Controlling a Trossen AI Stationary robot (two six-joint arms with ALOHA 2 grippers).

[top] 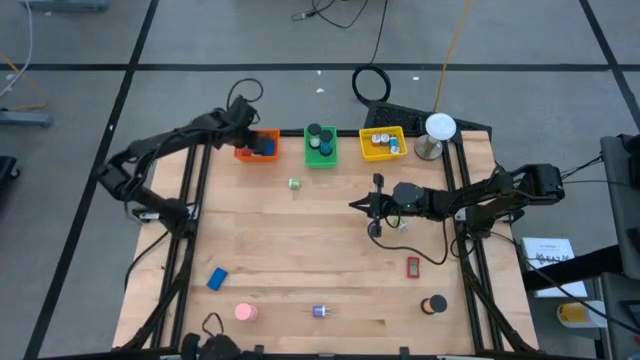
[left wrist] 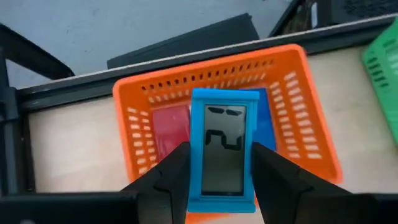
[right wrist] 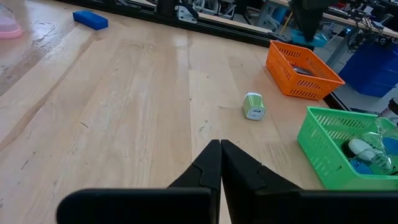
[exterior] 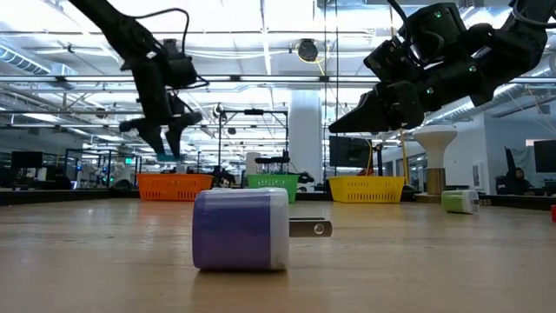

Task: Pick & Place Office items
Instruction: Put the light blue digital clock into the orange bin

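My left gripper (left wrist: 221, 164) hangs over the orange bin (left wrist: 211, 62) at the table's far left, shut on a flat blue piece with a grey screen (left wrist: 222, 149). In the high view the gripper (top: 258, 143) covers the bin (top: 243, 153). A red piece (left wrist: 169, 127) and a blue one (left wrist: 266, 124) lie in the bin. My right gripper (top: 355, 205) is shut on nothing, above the table's middle. Loose office items lie on the wood: a green-white block (top: 294, 183), a blue block (top: 217, 278), a pink round piece (top: 245, 312), a purple plug block (top: 319, 311), a red piece (top: 413, 266), a black round piece (top: 435, 305). My left gripper pinches the blue screen piece by its two long side edges (left wrist: 194, 168), one finger on each edge. The fingers (left wrist: 177, 171) slant down from above and lie along the piece. The piece is lifted clear, held above the orange bin's opening with its screen facing the wrist.
A green bin (top: 321, 146) and a yellow bin (top: 383, 143) stand beside the orange one along the far edge, both with items in them. The white-domed stand (top: 438, 130) is at the far right corner. Bare wood lies between the bins and the near items.
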